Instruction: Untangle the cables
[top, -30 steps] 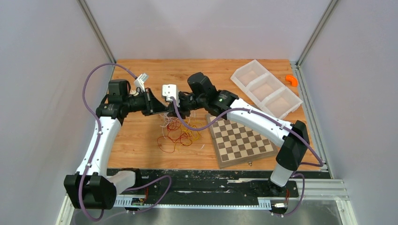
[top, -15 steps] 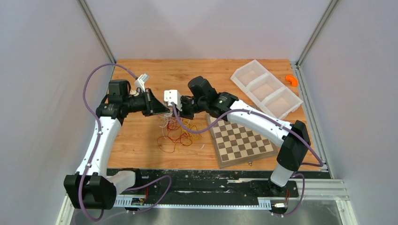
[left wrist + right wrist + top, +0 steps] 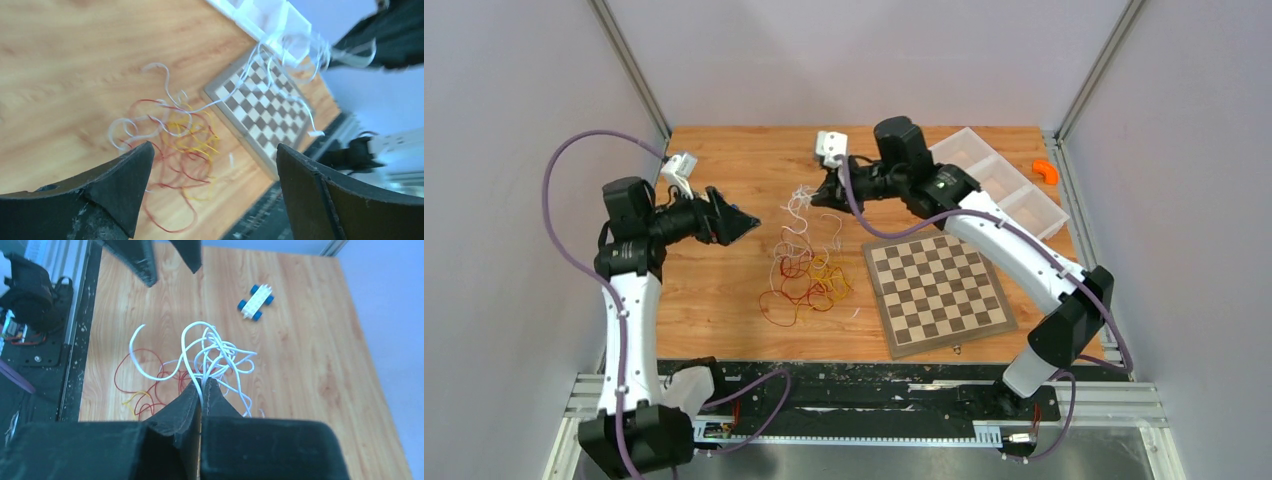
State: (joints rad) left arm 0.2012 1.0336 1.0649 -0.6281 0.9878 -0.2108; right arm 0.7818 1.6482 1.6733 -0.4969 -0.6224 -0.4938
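Between the closed jaws of the right gripper (image 3: 201, 382), a bunch of white cables (image 3: 215, 347) is pinched and held above the table (image 3: 724, 300). The left gripper (image 3: 746, 218) is spread wide and empty. Separation is judged underway; next, the red and yellow tangle (image 3: 809, 282) beside the chessboard (image 3: 939, 290) likely needs pinning.

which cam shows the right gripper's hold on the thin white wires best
The right wrist view: the right gripper, shut, pinches the thin white wires close up. The top view shows them small; the left wrist view blurs them.
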